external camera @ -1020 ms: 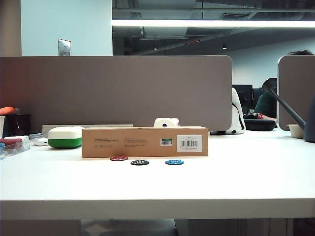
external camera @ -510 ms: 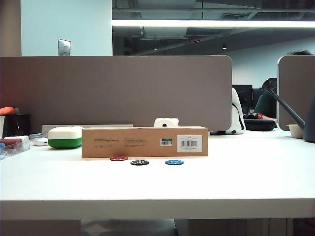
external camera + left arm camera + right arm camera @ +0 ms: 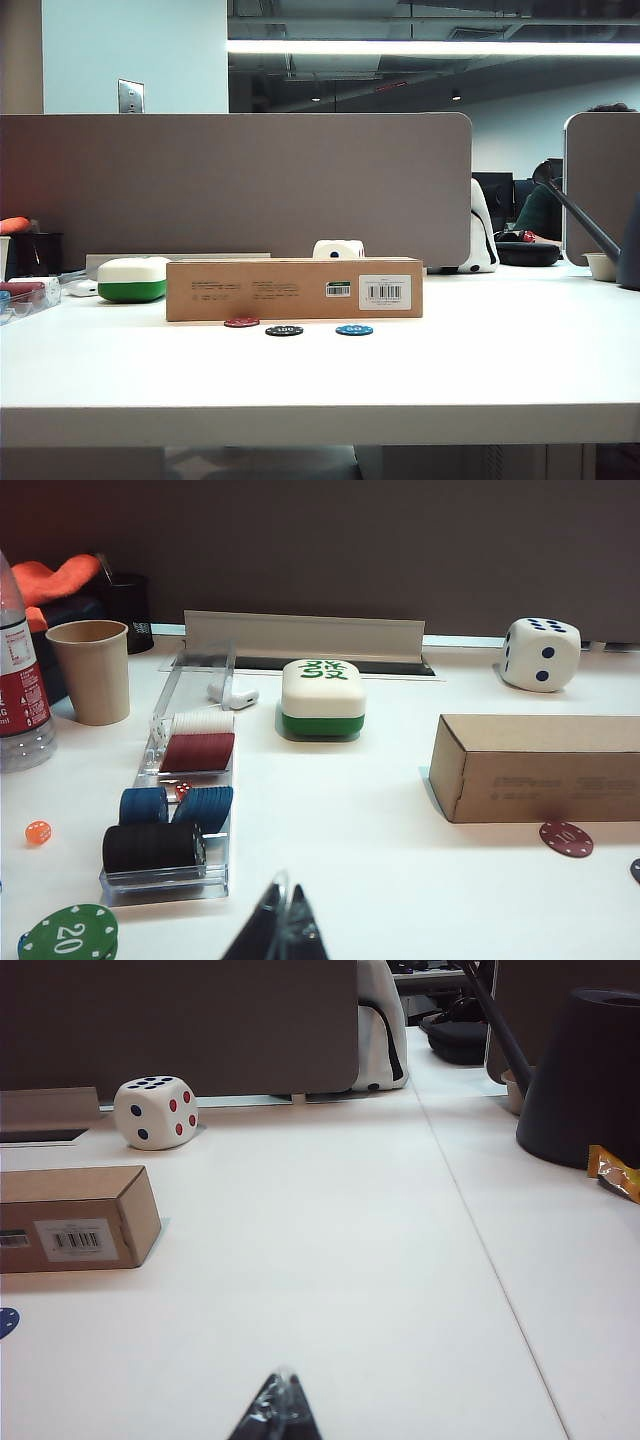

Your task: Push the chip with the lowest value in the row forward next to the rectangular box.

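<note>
while both claws, left claw (image 3: 283,935) and right claw (image 3: 278,1410), hover closed, tray (image 3: 150,880) holds stacked chips.

nothing is changing in the exterior view between the earlier pictures and now: no object is shifting and no arm is entering. neither wrist view has an earlier picture, so any movement of the left gripper (image 3: 283,932) or right gripper (image 3: 279,1410), both hanging low over the table (image 3: 480,370) with fingertips together, cannot be told.
</note>
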Controlling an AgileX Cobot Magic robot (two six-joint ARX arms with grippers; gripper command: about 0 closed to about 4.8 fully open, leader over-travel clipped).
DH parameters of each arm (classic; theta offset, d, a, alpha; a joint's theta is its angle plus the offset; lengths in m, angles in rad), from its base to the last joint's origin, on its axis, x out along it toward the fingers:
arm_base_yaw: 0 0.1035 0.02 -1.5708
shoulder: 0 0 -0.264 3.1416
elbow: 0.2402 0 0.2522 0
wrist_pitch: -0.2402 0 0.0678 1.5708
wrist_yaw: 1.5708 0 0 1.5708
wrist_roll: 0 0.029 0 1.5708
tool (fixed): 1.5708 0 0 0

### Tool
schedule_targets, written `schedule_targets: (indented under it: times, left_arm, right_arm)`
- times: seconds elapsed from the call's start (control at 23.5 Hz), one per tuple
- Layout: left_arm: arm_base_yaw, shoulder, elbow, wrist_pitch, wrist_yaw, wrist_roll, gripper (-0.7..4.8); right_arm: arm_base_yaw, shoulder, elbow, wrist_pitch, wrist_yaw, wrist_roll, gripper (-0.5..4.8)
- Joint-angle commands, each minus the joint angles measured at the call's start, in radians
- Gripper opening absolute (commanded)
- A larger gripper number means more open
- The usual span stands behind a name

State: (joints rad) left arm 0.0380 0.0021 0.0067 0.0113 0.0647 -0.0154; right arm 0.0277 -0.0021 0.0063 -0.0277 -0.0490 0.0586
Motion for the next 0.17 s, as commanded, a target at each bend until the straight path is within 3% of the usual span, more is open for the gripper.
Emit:
schedule_targets:
  times: [0.04,0.17]
  left_arm:
    - [-0.001,0.0,0.001,0.011,0.003,0.004,-0.05]
    - [-0.001,0.0,0.001,0.011,0.003,0.004,-0.05]
  right_arm:
    - [0.002,0.0,-0.005,0.008,0.002,-0.003,-0.05]
    - [0.002,0.0,-0.005,0.008,0.002,-0.003,-0.05]
